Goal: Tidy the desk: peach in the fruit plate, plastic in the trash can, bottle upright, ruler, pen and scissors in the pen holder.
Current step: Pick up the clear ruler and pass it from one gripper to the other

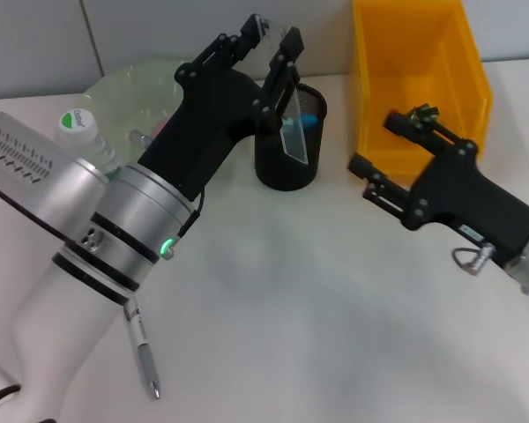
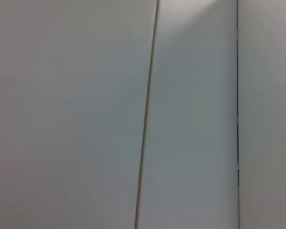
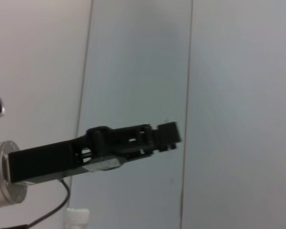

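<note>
Left gripper is raised above the holder, its fingers partly closed on a clear ruler; the ruler hangs in front of the holder, long axis steeply tilted, lower end outside, upper end held in the gripper; something blue shows inside the holder, too small to identify. A pen lies flat on the table near the front left, partly under the left arm, long axis running near to far, tip toward the front edge. A bottle with a green-and-white cap stands at far left beside the green plate; the arm hides most of the plate. Right gripper hovers in front of the yellow bin, jaws spread and empty; the right wrist view shows the left gripper against a pale wall; the left wrist view shows only wall panels.
</note>
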Robot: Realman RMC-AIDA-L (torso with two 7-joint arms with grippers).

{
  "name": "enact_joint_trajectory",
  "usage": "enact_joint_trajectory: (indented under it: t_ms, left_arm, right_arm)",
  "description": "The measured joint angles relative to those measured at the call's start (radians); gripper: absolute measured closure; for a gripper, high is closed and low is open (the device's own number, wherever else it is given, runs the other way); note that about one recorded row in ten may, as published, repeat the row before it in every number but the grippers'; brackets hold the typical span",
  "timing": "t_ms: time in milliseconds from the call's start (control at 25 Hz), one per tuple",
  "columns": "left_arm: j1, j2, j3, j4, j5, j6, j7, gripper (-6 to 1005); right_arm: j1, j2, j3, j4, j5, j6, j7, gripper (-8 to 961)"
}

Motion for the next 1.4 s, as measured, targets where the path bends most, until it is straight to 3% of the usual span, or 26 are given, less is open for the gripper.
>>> enact_joint_trajectory:
  t_ms: [280, 520, 1400]
  left_arm:
    - [-0.014, 0.000, 0.007, 0.024, -0.047, -0.057, 0.067, 539]
    - [-0.025, 0.000, 0.009, 0.028, -0.059, -0.076, 0.072, 534]
    - [-0.028, 0.000, 0.032, 0.028, -0.061, -0.067, 0.099, 516]
  right_arm:
    - [0.087, 0.004, 0.014, 0.107, 0.008, 0.035, -0.117, 283]
    - [0.140, 0.006, 0.090, 0.205, 0.010, 0.046, -0.248, 286]
    - [0.212, 0.007, 0.145, 0.241, 0.003, 0.080, -0.261, 294]
